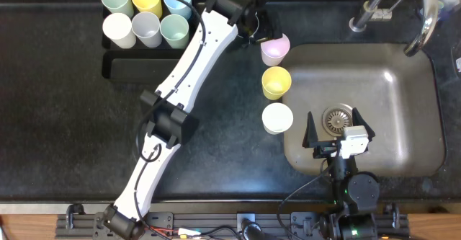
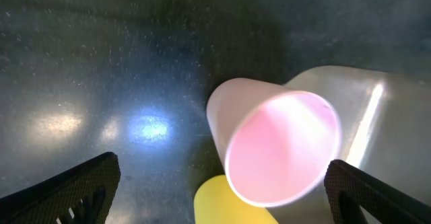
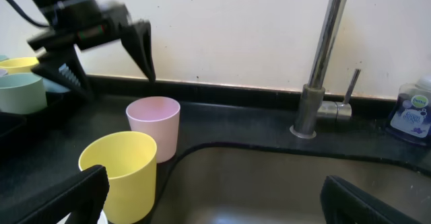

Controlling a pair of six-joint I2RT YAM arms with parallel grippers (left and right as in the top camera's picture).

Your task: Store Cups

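Observation:
A pink cup (image 1: 274, 47) stands upright on the dark counter at the sink's back left corner, with a yellow cup (image 1: 276, 82) and a white cup (image 1: 277, 117) in a row nearer me. My left gripper (image 1: 258, 29) hangs just above the pink cup (image 2: 279, 146), open, fingers wide on either side and clear of it. The yellow cup (image 2: 225, 200) sits beside it. My right gripper (image 1: 335, 121) is open over the sink basin, holding nothing. From there the pink cup (image 3: 153, 126), yellow cup (image 3: 120, 173) and left gripper (image 3: 108, 66) are ahead.
A black tray (image 1: 115, 61) at the back left holds several upright cups. The steel sink (image 1: 403, 89) takes up the right side, with a faucet (image 3: 323, 69) and a soap bottle (image 3: 411, 113) behind it. A wall runs along the counter's back.

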